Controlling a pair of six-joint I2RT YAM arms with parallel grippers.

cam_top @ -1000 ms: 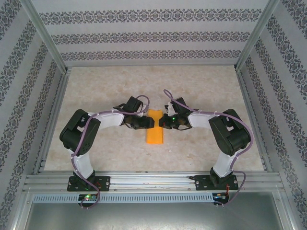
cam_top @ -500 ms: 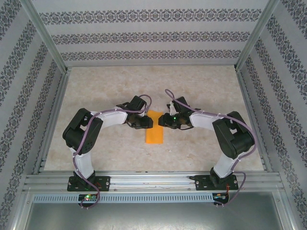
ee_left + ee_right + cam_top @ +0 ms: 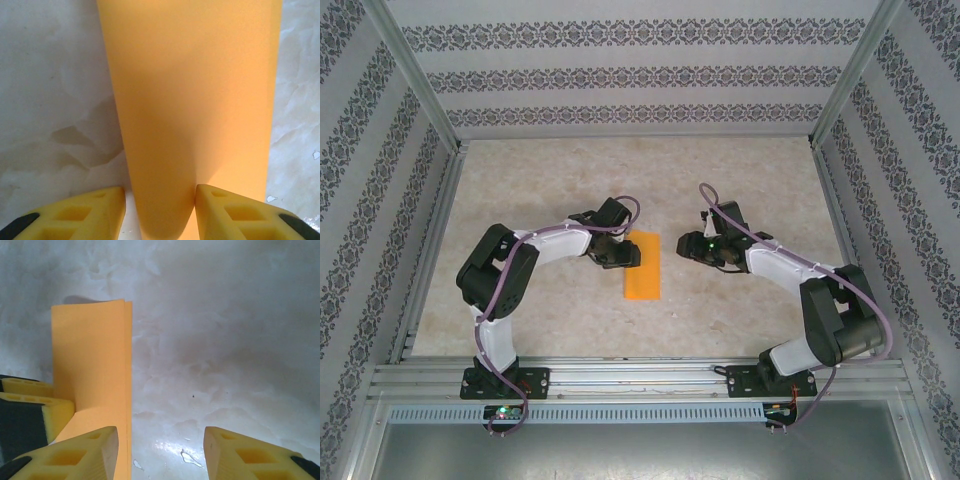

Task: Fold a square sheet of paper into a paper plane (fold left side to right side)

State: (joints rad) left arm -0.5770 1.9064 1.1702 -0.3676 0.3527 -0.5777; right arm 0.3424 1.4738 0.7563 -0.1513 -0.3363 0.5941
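Paper (image 3: 641, 270) on table (image 3: 540, 180), left tool (image 3: 631, 257) over it, right tool (image 3: 684, 247) clear

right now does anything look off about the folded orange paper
Slightly. The folded orange sheet of paper does not lie quite flat: seen from the right wrist, its top layer bows upward, and along one long edge the two layers sit a little offset. No tear shows.

Orange paper (image 3: 641, 268), seemingly marbled beige table (image 3: 550, 180)
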